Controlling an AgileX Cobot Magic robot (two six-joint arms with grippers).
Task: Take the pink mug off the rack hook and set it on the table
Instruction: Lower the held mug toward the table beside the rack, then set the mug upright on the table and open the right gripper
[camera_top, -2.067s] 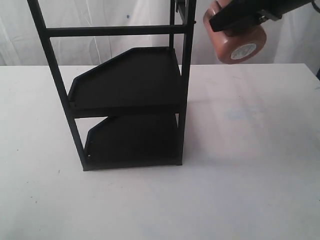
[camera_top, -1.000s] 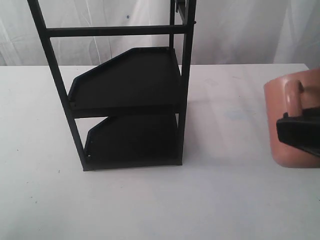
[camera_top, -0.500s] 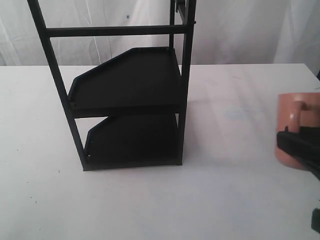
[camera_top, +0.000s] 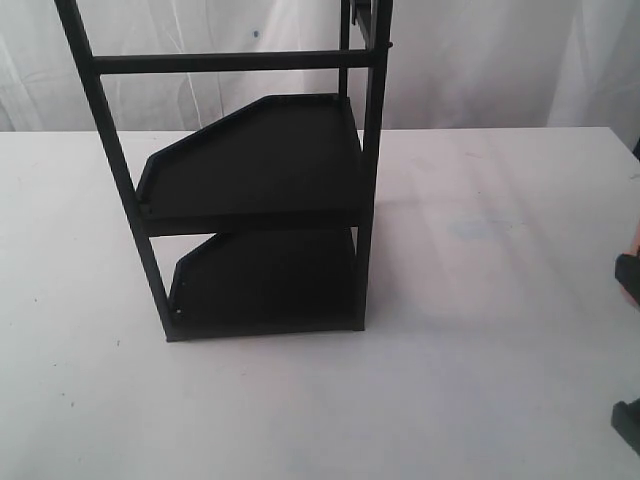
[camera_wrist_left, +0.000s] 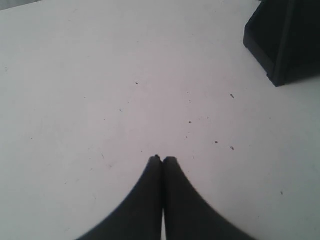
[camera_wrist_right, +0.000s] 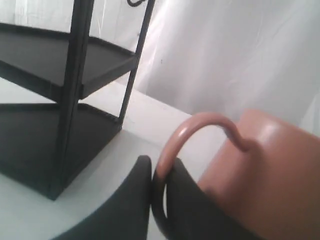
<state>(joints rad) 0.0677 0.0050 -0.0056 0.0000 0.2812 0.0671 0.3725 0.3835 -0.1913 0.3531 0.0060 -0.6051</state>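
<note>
In the right wrist view the pink mug (camera_wrist_right: 272, 172) fills the near corner. Its loop handle (camera_wrist_right: 197, 125) is pinched between the black fingers of my right gripper (camera_wrist_right: 160, 169), which is shut on it. I cannot tell whether the mug rests on the table (camera_wrist_right: 145, 117). The exterior view shows only dark gripper parts (camera_top: 627, 278) and a sliver of the mug at the right edge. A small black rack hook (camera_wrist_right: 136, 2) shows bare at the top of the rack (camera_wrist_right: 75, 95). My left gripper (camera_wrist_left: 162, 159) is shut with nothing in it, low over the table (camera_wrist_left: 100, 100).
The tall black rack (camera_top: 260, 190) with two angled shelves stands left of centre on the white table (camera_top: 480, 330). One of its lower corners (camera_wrist_left: 282, 45) appears in the left wrist view. A white curtain (camera_top: 480, 60) hangs behind the table.
The right gripper carried the mug from beside the rack's top down and to the right, until it was almost out of the exterior view at the right edge. The rack has not moved.
</note>
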